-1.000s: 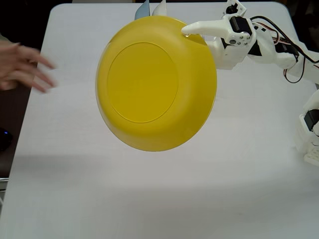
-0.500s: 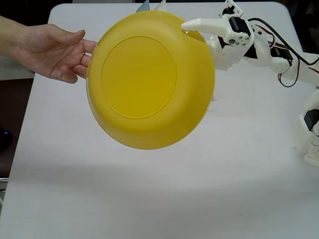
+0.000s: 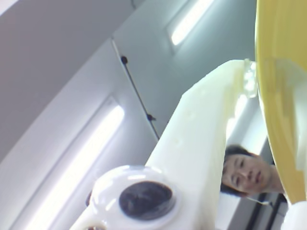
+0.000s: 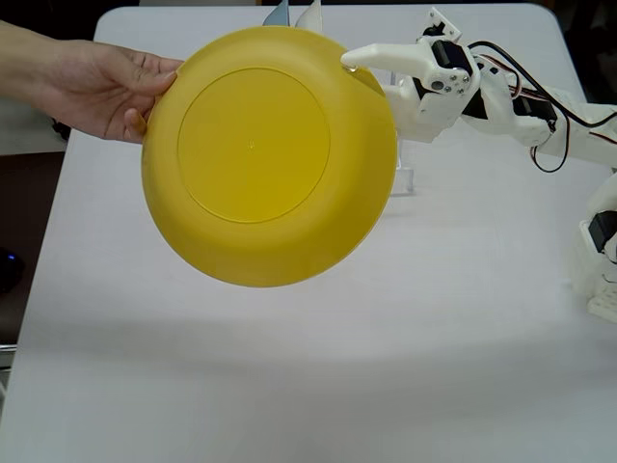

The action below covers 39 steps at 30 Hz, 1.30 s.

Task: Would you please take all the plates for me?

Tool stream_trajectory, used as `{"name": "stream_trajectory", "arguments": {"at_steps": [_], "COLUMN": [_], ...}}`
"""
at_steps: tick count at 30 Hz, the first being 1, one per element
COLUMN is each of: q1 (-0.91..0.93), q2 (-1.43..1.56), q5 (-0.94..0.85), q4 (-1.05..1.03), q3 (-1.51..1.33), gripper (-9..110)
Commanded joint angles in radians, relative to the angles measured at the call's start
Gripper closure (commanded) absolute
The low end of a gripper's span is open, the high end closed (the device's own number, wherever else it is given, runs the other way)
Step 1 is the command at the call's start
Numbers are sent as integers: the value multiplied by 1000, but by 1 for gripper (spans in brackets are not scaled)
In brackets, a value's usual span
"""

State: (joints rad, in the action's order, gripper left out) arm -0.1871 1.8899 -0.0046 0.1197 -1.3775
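Observation:
A yellow plate (image 4: pixel 265 154) hangs tilted above the table in the fixed view, its underside facing the camera. My gripper (image 4: pixel 355 63) is shut on its upper right rim. In the wrist view a white finger (image 3: pixel 206 120) presses against the yellow plate (image 3: pixel 283 96) at the right edge of the frame. A person's hand (image 4: pixel 92 82) reaches in from the left, fingers touching the plate's left rim. Behind the plate's top edge peek a light blue plate (image 4: pixel 279 13) and a white plate (image 4: pixel 310 13), both mostly hidden.
The white arm (image 4: pixel 511 96) with its cables stretches in from the right, its base (image 4: pixel 598 251) at the right edge. A bit of white rack (image 4: pixel 403 181) shows beside the plate. The wrist view shows ceiling lights and a person's face (image 3: pixel 247 172).
The gripper still holds the yellow plate. The hand has come in from the left and now touches the plate's left rim.

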Motion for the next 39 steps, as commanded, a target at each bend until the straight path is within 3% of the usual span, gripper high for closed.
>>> {"name": "stream_trajectory", "arguments": {"at_steps": [1, 5, 9, 14, 17, 20, 24, 33, 39], "q1": [14, 31, 41, 81, 137, 207, 319, 546, 634], "q2": [58, 63, 91, 161, 206, 236, 230, 34, -176], "q5": [-2, -60, -103, -167, -218, -261, -253, -362, -546], "q4": [17, -34, -109, -252, -342, -440, -534, -770, -988], "q3": [2, 2, 2, 2, 2, 2, 2, 123, 419], "gripper": [102, 71, 61, 58, 60, 69, 102, 102, 78]}}
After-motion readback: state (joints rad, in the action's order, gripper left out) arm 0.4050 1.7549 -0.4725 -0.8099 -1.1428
